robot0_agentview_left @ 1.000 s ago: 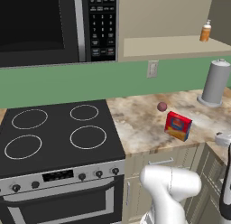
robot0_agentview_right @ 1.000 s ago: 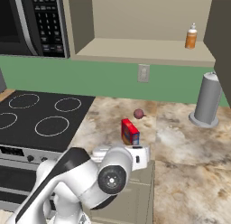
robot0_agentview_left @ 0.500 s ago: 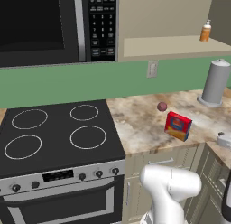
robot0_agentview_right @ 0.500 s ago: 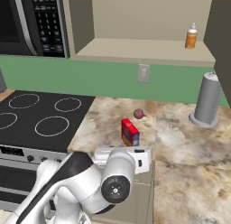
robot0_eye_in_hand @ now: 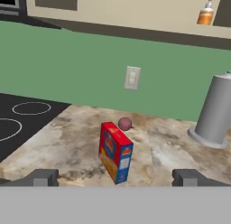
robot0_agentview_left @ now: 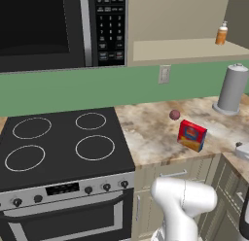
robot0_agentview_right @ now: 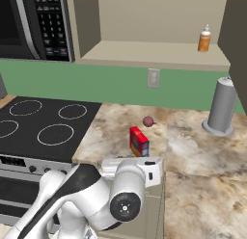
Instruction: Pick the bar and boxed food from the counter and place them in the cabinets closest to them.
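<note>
The boxed food (robot0_eye_in_hand: pixel 116 151) is a small red carton with a blue and yellow label, standing upright on the marbled counter (robot0_eye_in_hand: pixel 67 146) ahead of my gripper (robot0_eye_in_hand: pixel 116 178). The gripper is open wide, and its two dark fingertips (robot0_eye_in_hand: pixel 44 177) stand low at the counter's front edge, apart from the carton. The carton (robot0_agentview_left: pixel 191 135) (robot0_agentview_right: pixel 139 141) stands near the counter's (robot0_agentview_left: pixel 146 138) front edge, right of the stove. Above it, a beige cabinet (robot0_agentview_right: pixel 149 50) stands open. The bar is in view behind the carton.
The bar, small, round and dark-red, lies just behind the carton. A grey cylinder (robot0_agentview_right: pixel 221 107) stands at the back right. An orange bottle (robot0_agentview_right: pixel 204 39) sits on the cabinet shelf. The black stovetop (robot0_agentview_left: pixel 58 143) and microwave (robot0_agentview_left: pixel 53 26) are to the left.
My hand has shifted slightly right and lower in front of the counter edge. The jaws stay open and the carton has not moved.
</note>
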Robot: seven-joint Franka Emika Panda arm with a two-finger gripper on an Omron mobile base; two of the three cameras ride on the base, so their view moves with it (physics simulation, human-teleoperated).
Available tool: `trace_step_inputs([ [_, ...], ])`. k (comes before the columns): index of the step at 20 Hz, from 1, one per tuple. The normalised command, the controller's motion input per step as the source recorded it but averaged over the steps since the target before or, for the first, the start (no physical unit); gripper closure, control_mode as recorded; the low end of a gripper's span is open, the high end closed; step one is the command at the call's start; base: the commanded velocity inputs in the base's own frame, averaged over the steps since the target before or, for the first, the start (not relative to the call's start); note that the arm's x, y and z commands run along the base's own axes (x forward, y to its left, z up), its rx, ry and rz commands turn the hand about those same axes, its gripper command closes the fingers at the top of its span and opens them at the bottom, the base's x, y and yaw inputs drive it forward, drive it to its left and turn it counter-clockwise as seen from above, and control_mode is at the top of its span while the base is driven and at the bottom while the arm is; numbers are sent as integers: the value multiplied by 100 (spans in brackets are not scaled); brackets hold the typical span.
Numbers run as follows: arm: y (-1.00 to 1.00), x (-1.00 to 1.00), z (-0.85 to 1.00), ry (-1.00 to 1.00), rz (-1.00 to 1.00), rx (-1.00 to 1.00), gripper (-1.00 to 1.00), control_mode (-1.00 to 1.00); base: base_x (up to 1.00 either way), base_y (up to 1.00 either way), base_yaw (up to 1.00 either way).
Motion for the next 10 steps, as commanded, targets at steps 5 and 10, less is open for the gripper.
trace_step_inputs([
  [5, 4, 15, -3, 0, 0, 0, -100, -100, 0, 0, 0],
  [10, 13, 26, -7, 0, 0, 0, -100, -100, 0, 0, 0],
])
